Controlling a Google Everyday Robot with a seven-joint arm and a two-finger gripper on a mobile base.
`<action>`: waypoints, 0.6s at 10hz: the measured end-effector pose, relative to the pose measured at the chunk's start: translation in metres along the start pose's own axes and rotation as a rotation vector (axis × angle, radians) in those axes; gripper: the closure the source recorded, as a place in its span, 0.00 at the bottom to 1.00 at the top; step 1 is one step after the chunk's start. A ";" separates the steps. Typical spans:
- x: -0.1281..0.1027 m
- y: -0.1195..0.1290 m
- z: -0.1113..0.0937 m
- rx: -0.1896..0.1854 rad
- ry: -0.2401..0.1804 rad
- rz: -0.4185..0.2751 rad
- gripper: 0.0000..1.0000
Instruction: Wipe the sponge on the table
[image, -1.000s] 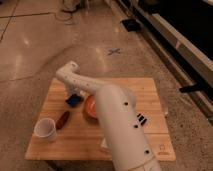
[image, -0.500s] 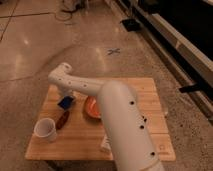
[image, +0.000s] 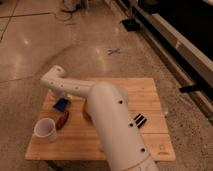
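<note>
The bright-blue sponge (image: 62, 104) is held in my gripper over the left part of the light wooden table (image: 142, 92). My white arm reaches from the bottom of the view across the table and bends at its wrist above the left edge. The gripper (image: 62, 98) points down from that wrist right over the sponge's far edge and holds it. The wrist hides most of the gripper.
A white cup (image: 46, 129) stands at the table's front left corner, with a reddish-brown oblong thing (image: 62, 120) beside it. An orange object (image: 86, 111) shows partly behind my arm. A black-and-white striped block (image: 140, 120) lies right of the arm. Polished floor surrounds the table.
The wrist and gripper have moved left and a little nearer the front edge, and the sponge has slid the same way with them.
</note>
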 end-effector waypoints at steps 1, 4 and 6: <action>0.007 -0.002 0.001 -0.002 0.006 -0.002 1.00; 0.029 0.000 0.008 -0.030 0.013 -0.004 1.00; 0.042 0.018 0.018 -0.067 0.007 0.020 1.00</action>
